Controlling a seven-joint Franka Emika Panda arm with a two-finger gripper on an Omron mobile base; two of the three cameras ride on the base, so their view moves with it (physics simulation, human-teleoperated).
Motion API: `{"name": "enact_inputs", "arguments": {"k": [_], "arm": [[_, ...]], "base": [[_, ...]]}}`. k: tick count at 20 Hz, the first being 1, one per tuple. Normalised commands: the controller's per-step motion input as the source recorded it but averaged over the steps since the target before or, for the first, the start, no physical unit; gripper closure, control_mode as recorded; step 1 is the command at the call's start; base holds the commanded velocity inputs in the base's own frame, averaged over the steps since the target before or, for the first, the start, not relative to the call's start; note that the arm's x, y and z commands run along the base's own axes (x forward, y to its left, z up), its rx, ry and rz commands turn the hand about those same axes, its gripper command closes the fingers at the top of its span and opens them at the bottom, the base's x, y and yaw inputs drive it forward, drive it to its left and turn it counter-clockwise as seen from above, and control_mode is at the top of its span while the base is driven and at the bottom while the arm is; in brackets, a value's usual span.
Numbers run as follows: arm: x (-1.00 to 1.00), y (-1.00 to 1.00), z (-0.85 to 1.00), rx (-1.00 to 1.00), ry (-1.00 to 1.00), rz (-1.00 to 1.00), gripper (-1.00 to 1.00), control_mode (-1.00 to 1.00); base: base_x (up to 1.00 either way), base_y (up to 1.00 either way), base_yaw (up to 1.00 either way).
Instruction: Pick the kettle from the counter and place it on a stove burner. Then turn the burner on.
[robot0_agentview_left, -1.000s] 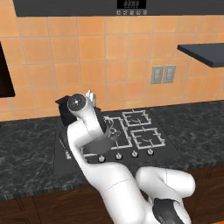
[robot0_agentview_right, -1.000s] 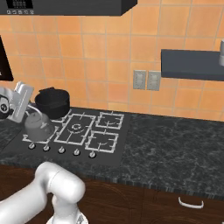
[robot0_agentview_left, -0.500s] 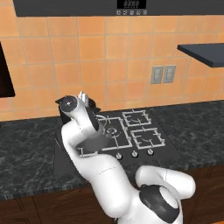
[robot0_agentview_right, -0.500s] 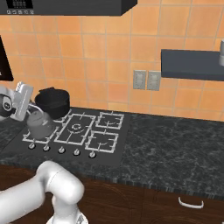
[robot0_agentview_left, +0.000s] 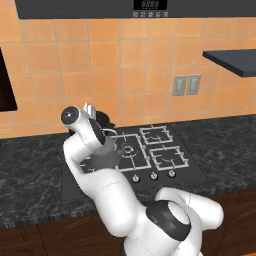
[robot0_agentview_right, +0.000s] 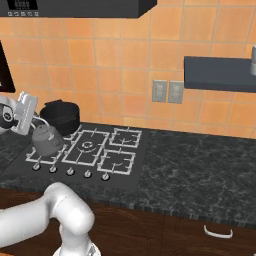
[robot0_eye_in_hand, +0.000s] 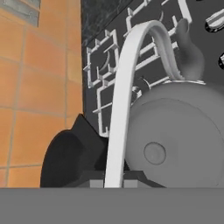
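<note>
The hand (robot0_agentview_right: 34, 120), clamped on the kettle's (robot0_agentview_right: 46, 139) wire handle, has it hanging over the stove's (robot0_agentview_right: 87, 150) front-left burner beside the black pot (robot0_agentview_right: 61, 116); lowering looks next

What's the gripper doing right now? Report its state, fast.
Gripper: closed on the kettle's wire handle, kettle over the stove's front left burner.

My two base views look forward and down from behind, left and right, sharing the stove (robot0_agentview_left: 145, 150) (robot0_agentview_right: 95, 150). My hand view sits close above the kettle.
</note>
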Motion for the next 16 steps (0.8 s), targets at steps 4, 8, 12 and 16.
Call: {"name": "enact_inputs", "arguments": {"k": [4, 8, 12, 16], "arm": [[0.01, 0.55, -0.1, 0.26, -0.1, -0.32, 1.0, -1.0], [0.0, 0.52, -0.32, 0.37, -0.14, -0.31, 1.0, -1.0], [0.04, 0.56, -0.37, 0.38, -0.16, -0.3, 1.0, -1.0], [0.1, 0.67, -0.25, 0.3, -0.13, -0.3, 1.0, -1.0]], "base": [[0.0, 0.0, 0.0], [0.0, 0.0, 0.0], [0.0, 0.0, 0.0], [0.0, 0.0, 0.0]]}}
